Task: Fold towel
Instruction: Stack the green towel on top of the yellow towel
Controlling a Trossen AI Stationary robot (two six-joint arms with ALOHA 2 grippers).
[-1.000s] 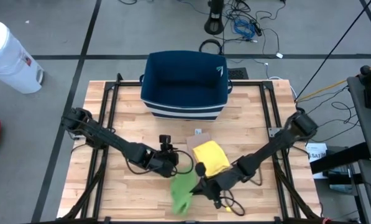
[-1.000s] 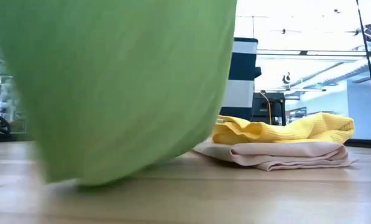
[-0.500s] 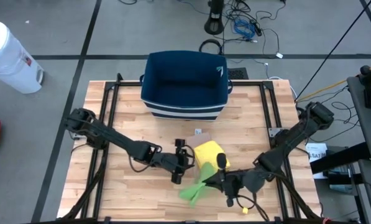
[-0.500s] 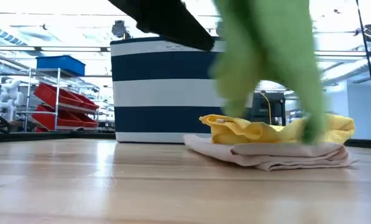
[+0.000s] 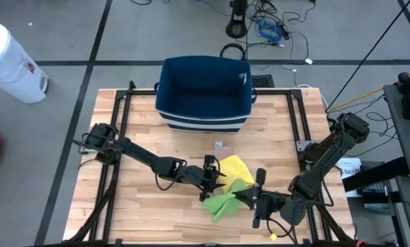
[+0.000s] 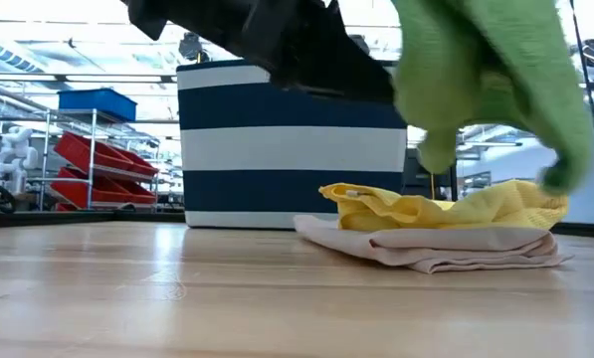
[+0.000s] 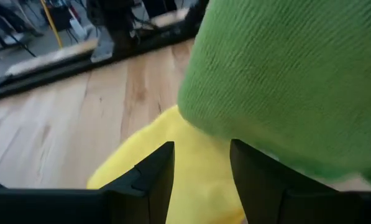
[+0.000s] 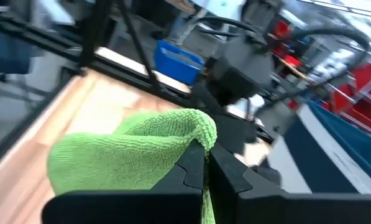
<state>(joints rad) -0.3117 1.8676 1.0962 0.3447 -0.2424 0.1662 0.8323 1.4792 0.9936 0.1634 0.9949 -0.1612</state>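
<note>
Surface: a pale wooden slatted counter on a dark metal frame, standing on a grey floor. A white bin stands on the floor off the counter's far left corner; cables and a round dark stand base lie on the floor beyond the far edge. In the low view the room behind shows racks with red and blue trays.

Count: one navy basket with white stripes at the far middle of the counter. Three cloths: one green towel, one yellow cloth, one beige cloth. In the low view the yellow cloth lies crumpled on top of the folded beige one, both flat on the counter in front of the basket.

Grip: the right pincer is clamped shut on a fold of the green towel; its wrist view shows the two fingers pressed together with the towel's edge caught between them. The towel hangs from that pincer, lifted off the counter, over the near edge of the yellow cloth.

The left pincer sits just beside the towel on its left, over the yellow cloth. Its fingers stand apart, nothing between them; the green towel hangs close in front of them.
</note>
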